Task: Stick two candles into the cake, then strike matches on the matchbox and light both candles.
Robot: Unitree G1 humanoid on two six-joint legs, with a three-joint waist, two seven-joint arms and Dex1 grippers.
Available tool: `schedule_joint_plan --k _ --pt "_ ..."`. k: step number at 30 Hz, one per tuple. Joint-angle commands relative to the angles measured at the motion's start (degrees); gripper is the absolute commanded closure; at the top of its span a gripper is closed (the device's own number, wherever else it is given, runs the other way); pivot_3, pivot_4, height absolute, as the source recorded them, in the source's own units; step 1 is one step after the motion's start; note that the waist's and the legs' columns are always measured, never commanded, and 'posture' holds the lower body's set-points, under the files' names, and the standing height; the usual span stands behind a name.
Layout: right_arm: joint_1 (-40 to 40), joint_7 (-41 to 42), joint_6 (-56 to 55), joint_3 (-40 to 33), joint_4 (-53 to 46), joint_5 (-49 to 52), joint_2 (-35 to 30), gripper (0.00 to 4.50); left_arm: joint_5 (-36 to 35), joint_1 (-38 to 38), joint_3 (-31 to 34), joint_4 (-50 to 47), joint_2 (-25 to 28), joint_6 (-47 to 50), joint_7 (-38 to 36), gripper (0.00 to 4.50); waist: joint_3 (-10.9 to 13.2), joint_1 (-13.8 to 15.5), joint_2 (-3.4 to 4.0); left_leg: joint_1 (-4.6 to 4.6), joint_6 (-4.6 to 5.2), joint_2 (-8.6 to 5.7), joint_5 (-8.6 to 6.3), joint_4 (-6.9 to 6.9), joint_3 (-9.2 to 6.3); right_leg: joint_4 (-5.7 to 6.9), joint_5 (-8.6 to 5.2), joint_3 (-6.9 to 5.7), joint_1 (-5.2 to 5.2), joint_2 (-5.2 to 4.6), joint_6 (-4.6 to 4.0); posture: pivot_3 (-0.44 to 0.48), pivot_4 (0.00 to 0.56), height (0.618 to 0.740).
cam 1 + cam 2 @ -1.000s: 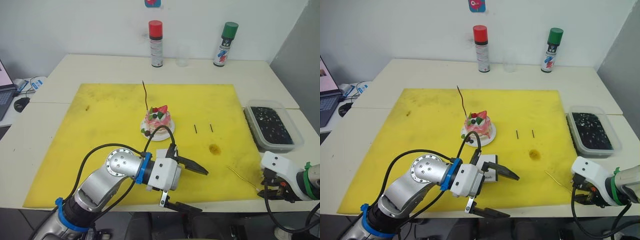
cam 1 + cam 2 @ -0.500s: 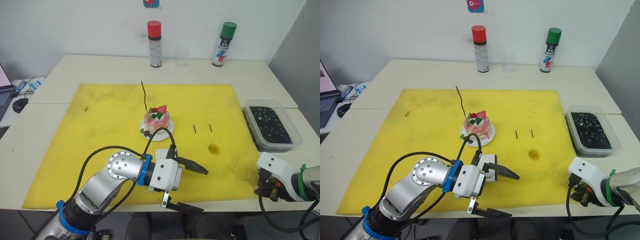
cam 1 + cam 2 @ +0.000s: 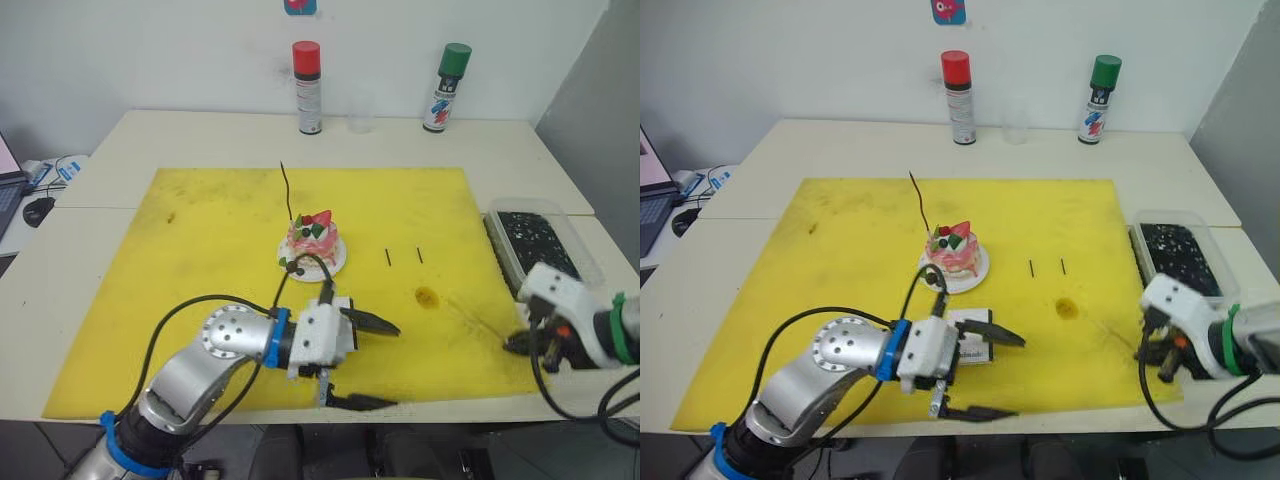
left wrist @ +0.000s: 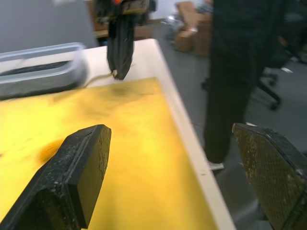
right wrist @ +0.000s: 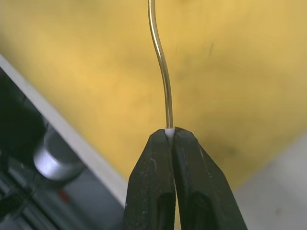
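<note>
The right gripper (image 5: 169,136) pinches the thin, wavy golden candle (image 5: 161,67) by its pale tip near the yellow mat's (image 3: 220,215) right edge. Left gripper (image 3: 372,362) hangs spread wide. The small pink-and-white cake (image 3: 313,237) seems to hold one candle already, so carry this one over gently, upright.

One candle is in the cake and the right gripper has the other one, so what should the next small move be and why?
Probably carry the second candle toward the cake. The right gripper is shut on its pale tip, near the mat's right edge, well away from the cake, where only one candle stands. The left gripper is open near the matchbox.

Bright even light, soft shadows; left wrist view motion-blurred.
</note>
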Motion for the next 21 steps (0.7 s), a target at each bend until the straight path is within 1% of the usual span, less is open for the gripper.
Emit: schedule_joint_plan --k 1,2,4,6,8,10,13,15,18,21 --pt "-11.54 -9.47 -3.11 0.32 1.99 3.55 17.52 4.47 -6.81 2.9 9.39 -4.02 0.87 6.6 6.33 0.0 0.01 -0.77 -0.14 -0.01 0.0 0.04 0.0 0.04 0.0 0.01 0.05 0.0 0.0 0.03 0.05 0.0 0.15 0.74" --pt "-13.69 -11.88 -3.92 0.85 2.69 3.0 21.8 4.47 -8.15 3.55 11.26 -4.37 1.22 8.11 7.43 0.0 0.04 -1.18 -0.13 0.01 0.0 0.04 0.0 0.01 -0.01 0.02 0.07 0.0 0.01 0.03 0.08 0.0 0.15 0.74" --pt "-15.88 -15.54 -8.06 3.71 4.47 -0.53 27.79 4.47 -9.47 4.51 14.72 -4.26 2.26 9.7 8.73 0.0 0.11 -0.9 0.04 -0.1 0.0 -0.01 0.0 0.0 -0.06 0.1 0.07 -0.03 -0.14 0.02 0.09 0.0 0.15 0.74" --pt "-17.08 -18.08 -22.82 8.85 9.15 -7.13 36.67 4.47 -10.58 5.04 20.36 -3.15 3.2 10.75 11.32 0.0 0.1 -0.31 0.02 -0.17 0.0 -0.02 0.0 -0.04 -0.05 0.09 0.05 -0.06 -0.22 0.01 0.05 0.0 0.15 0.74" --pt "-17.37 -19.08 -35.78 12.22 13.87 -12.44 43.47 4.47 -11.49 4.91 23.73 -2.31 3.89 11.53 12.78 0.0 0.11 -0.28 0.02 -0.21 0.0 0.0 0.0 -0.08 0.0 0.0 0.05 -0.05 -0.27 0.01 0.05 0.0 0.15 0.74" --pt "-17.39 -19.06 -46.42 14.98 19.45 -16.84 48.7 4.47 -12.78 4.59 26.4 -1.77 4.43 12.6 13.73 0.0 0.13 -0.13 0.04 -0.25 0.0 -0.03 0.0 -0.16 0.06 0.02 0.05 0.0 -0.34 0.0 0.05 0.0 0.15 0.74" --pt "-17.88 -19.16 -56.3 16.45 26.9 -20.22 53.66 4.47 -14.85 3.75 28.38 -0.72 4.69 14.27 14.71 0.0 0.13 0.27 0.05 -0.25 0.0 -0.03 0.0 -0.17 0.06 0.03 0.05 -0.02 -0.34 -0.02 0.04 0.0 0.15 0.74" --pt "-17.77 -18.53 -61.89 17.46 31.95 -21.49 56.72 4.47 -17.07 3.39 29.65 -0.43 5.11 16.07 15.01 0.0 0.13 0.26 0.05 -0.24 -0.01 -0.01 0.0 -0.15 0.05 0.04 0.2 -0.04 -0.32 -0.02 -0.21 0.0 0.15 0.74" --pt "-17.57 -17.65 -66.63 17.6 36.62 -21.77 60.11 4.47 -20.84 1.82 31.39 0.28 4.96 18.94 16.63 0.0 0.14 0.16 0.06 -0.21 -0.02 0.03 0.01 -0.14 0.04 0.13 0.22 -0.04 -0.33 0.0 -0.25 0.0 0.15 0.74" --pt "-17.62 -16.79 -70.87 18.72 40.22 -22.9 62.36 4.47 -22.25 0.85 31.83 0.84 5.94 20.47 16.83 0.0 0.14 0.16 0.06 -0.2 -0.02 0.03 0.01 -0.12 0.02 0.19 0.23 -0.06 -0.34 0.01 -0.26 0.0 0.15 0.74"
